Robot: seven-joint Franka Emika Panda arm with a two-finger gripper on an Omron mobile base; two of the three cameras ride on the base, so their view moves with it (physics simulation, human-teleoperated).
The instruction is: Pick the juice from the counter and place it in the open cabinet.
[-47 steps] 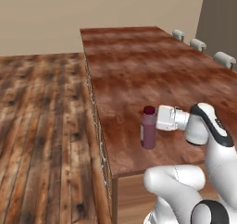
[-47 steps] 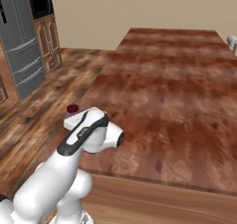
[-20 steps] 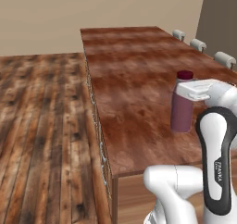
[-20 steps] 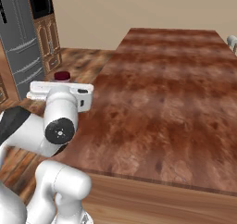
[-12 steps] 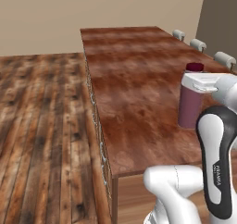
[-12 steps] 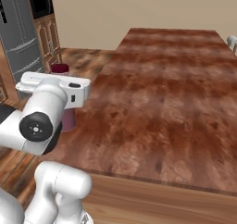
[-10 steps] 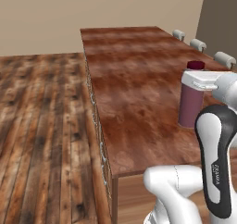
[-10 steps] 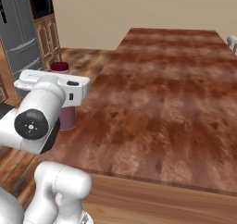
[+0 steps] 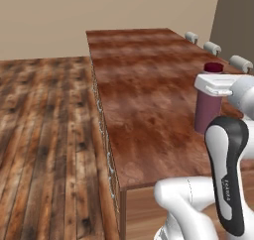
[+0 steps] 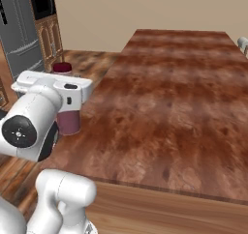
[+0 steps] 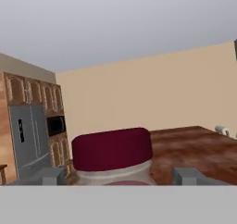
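One small maroon-capped bottle of dark purple juice [image 9: 207, 108] is held clamped in the white two-finger gripper [image 9: 214, 85], lifted above the wide reddish-brown wooden counter [image 9: 144, 85], near its side edge

Robot arm [image 9: 198, 204]: glossy white rounded links, dark grey joint band with small lettering, round dark joint cap [image 10: 19, 131], boxy white wrist housing [image 9: 216, 84].

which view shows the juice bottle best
The left base view: the juice shows its cap and most of its body beside the arm. The right base view has the juice half hidden by the arm; the hand view gives just its cap up close.
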